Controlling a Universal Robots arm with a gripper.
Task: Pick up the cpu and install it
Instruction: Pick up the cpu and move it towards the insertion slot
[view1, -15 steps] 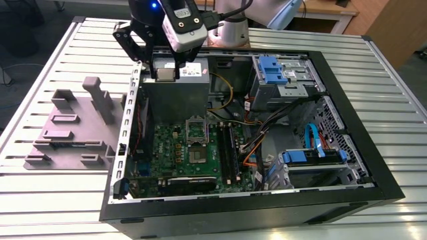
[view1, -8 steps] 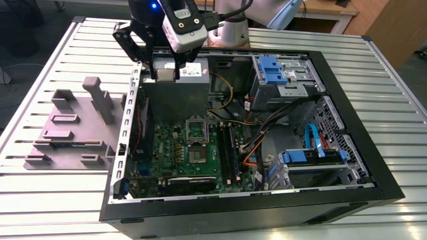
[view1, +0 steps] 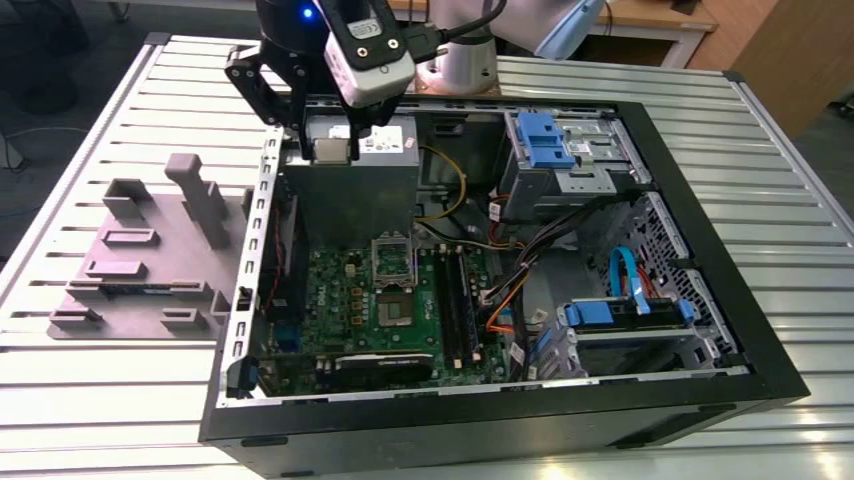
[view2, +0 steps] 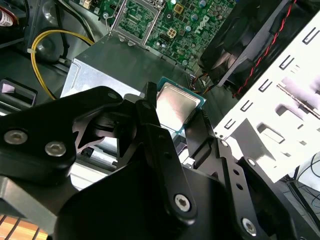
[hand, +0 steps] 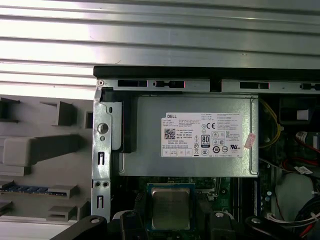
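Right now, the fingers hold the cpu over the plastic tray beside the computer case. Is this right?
Not quite. The fingers hold the cpu over the open computer case, by its metal power supply box, not over the plastic tray. Both wrist views show this.

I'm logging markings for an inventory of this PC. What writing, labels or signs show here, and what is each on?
White label on the grey power supply: a heading, a barcode, round marks, and rows of fine print too small to read.
Pink sticker beside that label: too small to read.
Green circuit board: white lettering, too small to read.
Silver chip: no writing that I can make out.
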